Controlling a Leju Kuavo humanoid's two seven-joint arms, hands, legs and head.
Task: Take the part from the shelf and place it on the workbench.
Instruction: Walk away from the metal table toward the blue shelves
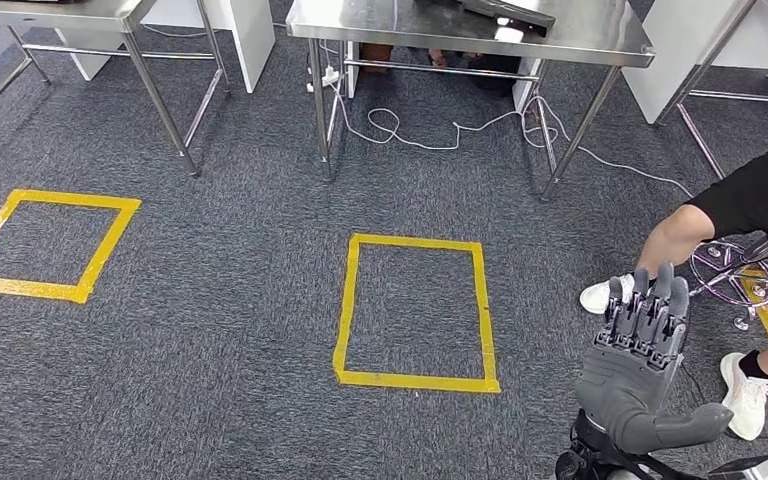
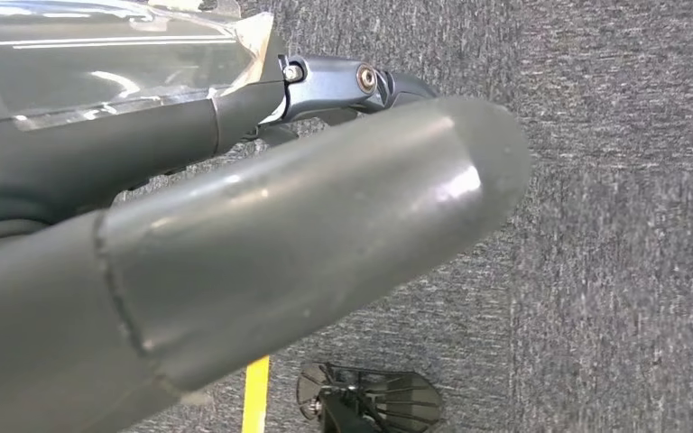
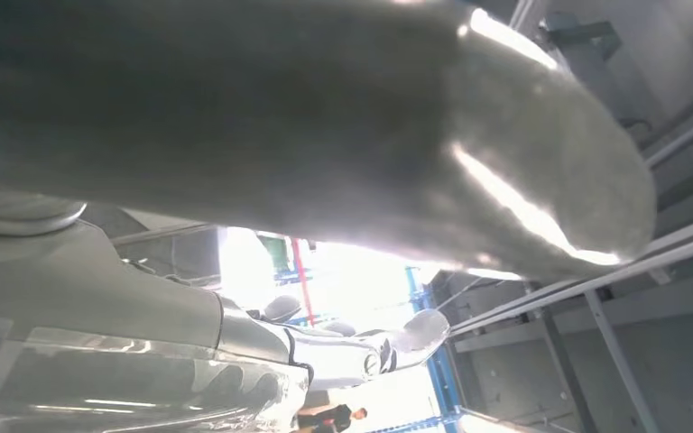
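Observation:
My right hand [image 1: 645, 350] is raised at the lower right of the head view, its fingers straight and side by side, the thumb out to the side, with nothing in it. In the right wrist view its thick grey thumb [image 3: 370, 117] shows against a bright ceiling. The left wrist view has my left hand [image 2: 235, 253] over grey carpet, thumb and dark fingers stretched out and holding nothing. A steel workbench [image 1: 600, 45] stands ahead at the top of the head view.
A yellow taped square [image 1: 415, 312] marks the carpet ahead, another [image 1: 45, 245] lies to the left. A second steel table [image 1: 60, 15] stands far left. White cables [image 1: 430, 135] trail under the bench. A seated person [image 1: 750, 200], white shoes [image 1: 746, 392] and a chair base [image 1: 730, 270] crowd the right.

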